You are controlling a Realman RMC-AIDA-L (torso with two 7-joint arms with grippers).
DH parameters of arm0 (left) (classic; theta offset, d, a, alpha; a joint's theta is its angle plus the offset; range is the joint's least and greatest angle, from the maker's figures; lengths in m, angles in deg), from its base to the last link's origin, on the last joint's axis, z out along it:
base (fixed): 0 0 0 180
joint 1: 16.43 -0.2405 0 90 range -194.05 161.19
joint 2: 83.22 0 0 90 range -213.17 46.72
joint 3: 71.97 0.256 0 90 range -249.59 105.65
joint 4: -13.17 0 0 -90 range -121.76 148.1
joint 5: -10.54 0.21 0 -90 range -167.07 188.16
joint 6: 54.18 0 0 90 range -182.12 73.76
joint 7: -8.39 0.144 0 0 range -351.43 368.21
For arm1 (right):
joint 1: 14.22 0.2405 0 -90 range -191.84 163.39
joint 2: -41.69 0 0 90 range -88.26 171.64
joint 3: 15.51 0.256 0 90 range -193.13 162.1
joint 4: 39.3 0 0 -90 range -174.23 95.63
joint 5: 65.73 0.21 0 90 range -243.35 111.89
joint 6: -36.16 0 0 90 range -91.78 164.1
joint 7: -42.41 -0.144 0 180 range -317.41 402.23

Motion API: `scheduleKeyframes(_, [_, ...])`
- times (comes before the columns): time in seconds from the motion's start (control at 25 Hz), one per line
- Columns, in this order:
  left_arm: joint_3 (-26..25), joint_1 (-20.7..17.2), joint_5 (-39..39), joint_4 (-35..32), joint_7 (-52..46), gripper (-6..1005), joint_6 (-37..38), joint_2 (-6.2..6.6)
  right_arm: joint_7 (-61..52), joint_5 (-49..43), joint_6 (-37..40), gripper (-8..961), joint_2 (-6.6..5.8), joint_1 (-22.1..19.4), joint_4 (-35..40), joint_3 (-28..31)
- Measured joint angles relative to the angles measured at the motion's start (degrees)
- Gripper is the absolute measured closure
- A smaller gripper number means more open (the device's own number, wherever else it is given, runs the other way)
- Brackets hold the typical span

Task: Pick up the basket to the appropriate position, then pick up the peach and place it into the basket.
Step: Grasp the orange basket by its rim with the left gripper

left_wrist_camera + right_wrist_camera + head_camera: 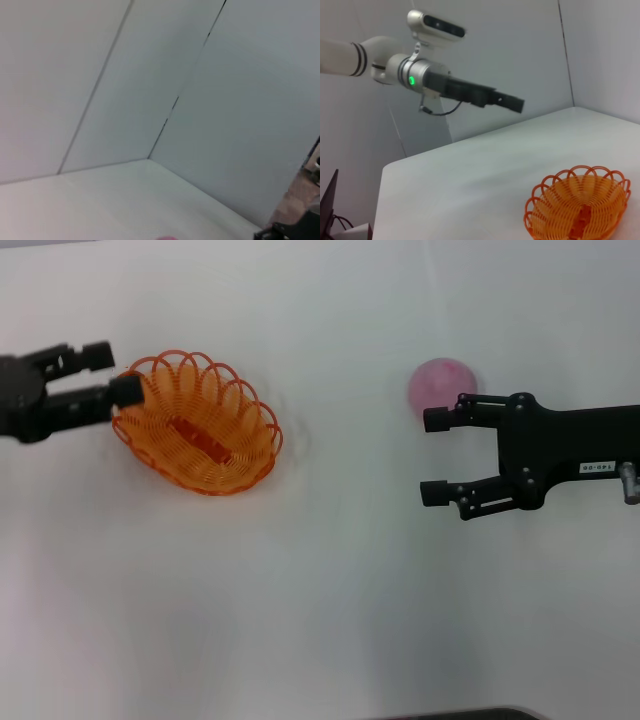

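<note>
The basket [198, 424] was seen on the bench [330, 590], the parted left tool [115, 373] held well above its left rim. The peach [441, 386] lay well right of the basket, the right tool [432, 455] held wide open and empty just beside it.

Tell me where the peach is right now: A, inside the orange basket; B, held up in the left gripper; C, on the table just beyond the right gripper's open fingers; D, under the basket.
C. The head view shows the peach lying on the white table, just past the open right gripper, far from the basket, whose rim the left gripper has not reached.
</note>
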Motion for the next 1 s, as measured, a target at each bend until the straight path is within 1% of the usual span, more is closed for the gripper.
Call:
scheduleKeyframes(0.16, [0.0,1.62,0.21,1.59,0.2,153,-3.57,-0.15,-0.03,0.08,-0.06,-4,0.12,0.18,0.0,0.0])
scheduleKeyframes(0.4, [0.0,2.67,0.22,3.17,0.05,155,-7.5,0.26,-0.13,0.3,-0.07,-5,0.13,0.31,0.0,0.0])
scheduleKeyframes(0.64, [0.63,3.42,0.23,3.13,-3.13,153,-11.02,0.68,-0.27,0.35,-0.06,-5,0.16,0.87,0.0,0.0])
scheduleKeyframes(0.8, [4.02,4.27,0.22,2.6,-6.08,154,-13.27,1.35,-0.53,0.36,-0.06,-4,0.2,1.46,0.0,0.0])
scheduleKeyframes(1.0, [10.15,6.23,1.34,1.77,-12.23,154,-16.06,2.76,-0.59,0.19,-0.24,-4,0.48,2.06,-0.09,0.0])
